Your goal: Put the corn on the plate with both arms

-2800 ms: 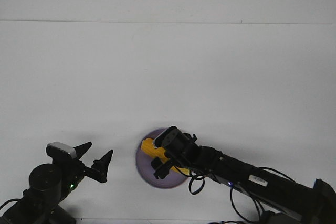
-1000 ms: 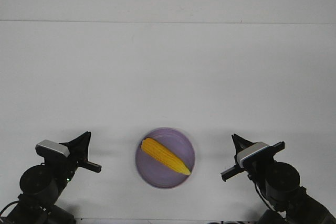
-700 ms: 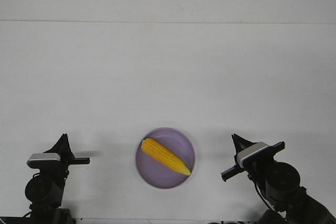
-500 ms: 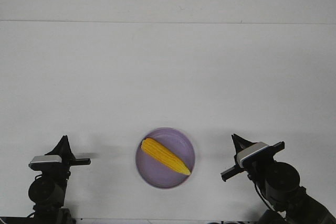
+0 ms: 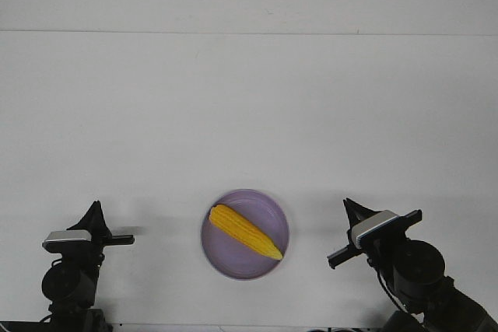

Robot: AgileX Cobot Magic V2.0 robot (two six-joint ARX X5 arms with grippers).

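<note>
Corn [image 5: 243, 231] lies diagonally on a purple plate [image 5: 274, 260] between two released claws, left [image 5: 105, 227] and right [image 5: 372, 232], on a white worktop [image 5: 249, 114].

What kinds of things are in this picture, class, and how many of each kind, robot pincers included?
Corn cob: 1
Purple plate: 1
Robot pincers: 2, the left pincer and the right pincer
Total: 4
</note>
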